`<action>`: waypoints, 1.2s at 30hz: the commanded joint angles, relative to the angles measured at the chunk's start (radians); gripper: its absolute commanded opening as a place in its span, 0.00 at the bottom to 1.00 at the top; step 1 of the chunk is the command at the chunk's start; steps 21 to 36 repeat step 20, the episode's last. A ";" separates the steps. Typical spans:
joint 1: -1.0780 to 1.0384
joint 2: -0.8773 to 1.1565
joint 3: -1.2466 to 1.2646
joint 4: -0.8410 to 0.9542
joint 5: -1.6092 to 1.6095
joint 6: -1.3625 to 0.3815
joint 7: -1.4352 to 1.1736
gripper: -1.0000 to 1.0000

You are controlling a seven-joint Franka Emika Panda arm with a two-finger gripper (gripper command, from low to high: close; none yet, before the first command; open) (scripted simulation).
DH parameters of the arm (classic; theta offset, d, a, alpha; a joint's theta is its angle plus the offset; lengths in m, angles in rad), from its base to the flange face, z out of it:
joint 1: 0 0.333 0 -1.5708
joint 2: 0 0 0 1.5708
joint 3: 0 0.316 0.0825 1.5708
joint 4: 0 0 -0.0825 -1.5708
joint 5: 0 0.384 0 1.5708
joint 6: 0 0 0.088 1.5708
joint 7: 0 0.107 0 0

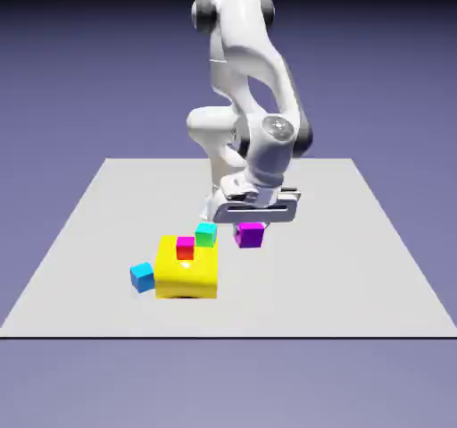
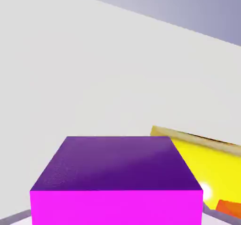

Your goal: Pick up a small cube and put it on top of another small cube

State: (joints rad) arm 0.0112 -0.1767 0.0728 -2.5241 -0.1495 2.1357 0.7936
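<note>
Hand view: the small cube [image 2: 116, 184] fills the lower middle of the frame, right between where the fingertips should be, large enough to hide them. Exterior view puts the same small cube [image 1: 250, 235] directly under the gripper [image 1: 254, 221], seemingly raised a little off the table [image 1: 357, 265], though the lift is hard to judge. Jaws look clamped on its sides; I read it as grasped.

Cube has no long axis, faces square to the hand.

Key relation: the other small cubes lie toward the exterior view's left of the gripper. A green cube [image 1: 206, 233] and a pink-topped red cube [image 1: 185, 247] sit on a yellow block [image 1: 187, 270]; a blue cube [image 1: 142, 277] rests on the table beside it. The yellow block [image 2: 207, 167] shows at the hand view's lower right.

Likely next: carry sideways toward a chosen cube, with height to clear.
</note>
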 commanded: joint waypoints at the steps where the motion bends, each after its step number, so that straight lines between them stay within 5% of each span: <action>1: -0.011 -0.036 -0.019 -0.027 0.005 -0.007 -0.002 0.00; 10: -0.102 -0.337 -0.176 -0.248 0.078 -0.065 -0.035 0.00; 17: -0.104 -0.202 -0.186 -0.352 0.071 0.174 -0.036 0.00; 18: -0.104 -0.202 -0.186 -0.352 0.071 0.174 -0.036 1.00; 36: -0.104 -0.226 -0.184 -0.333 0.072 0.131 -0.036 1.00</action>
